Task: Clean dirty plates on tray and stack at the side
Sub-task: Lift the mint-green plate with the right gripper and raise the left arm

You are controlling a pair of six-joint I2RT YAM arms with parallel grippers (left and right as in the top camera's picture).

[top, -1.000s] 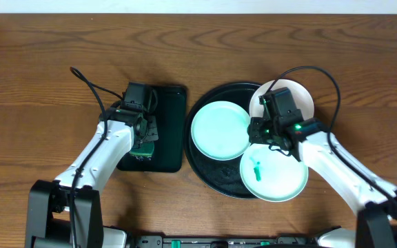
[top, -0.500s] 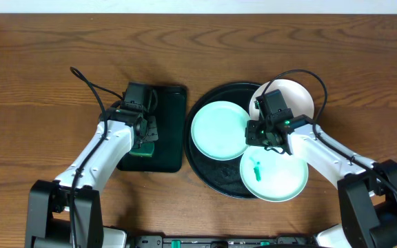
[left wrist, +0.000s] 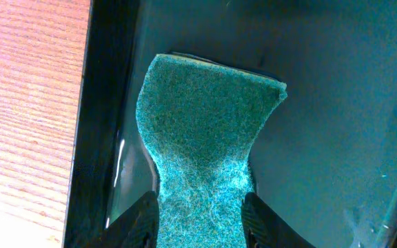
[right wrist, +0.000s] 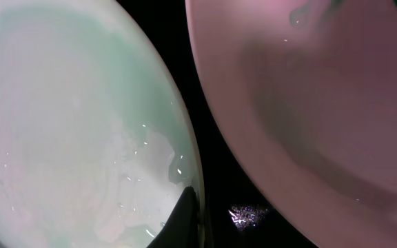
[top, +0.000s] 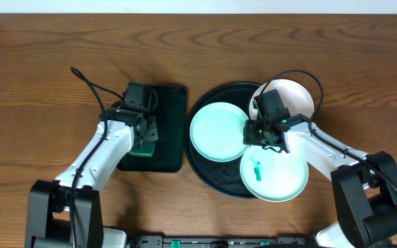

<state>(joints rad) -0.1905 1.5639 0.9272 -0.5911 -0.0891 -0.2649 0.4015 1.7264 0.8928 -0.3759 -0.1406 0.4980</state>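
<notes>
The round black tray (top: 207,176) holds a clean-looking mint plate (top: 218,131) on its left and a mint plate with a green smear (top: 274,172) at the front. A white plate (top: 296,96) lies over the tray's back right rim, partly under my right arm. My right gripper (top: 256,133) is at the left mint plate's right rim. In the right wrist view one finger (right wrist: 190,219) lies on that plate's rim (right wrist: 81,124); the other finger is hidden. My left gripper (left wrist: 200,220) is opening over a green sponge (left wrist: 205,124).
A smaller black rectangular tray (top: 169,110) sits left of the round tray, and the sponge (top: 143,148) rests in it under my left gripper. In the right wrist view another pale plate (right wrist: 322,103) lies close beside the gripped one, with a black gap (right wrist: 181,27) between.
My right gripper has moved down onto the left mint plate's rim, and that plate has shifted slightly left. The left arm has not moved.
</notes>
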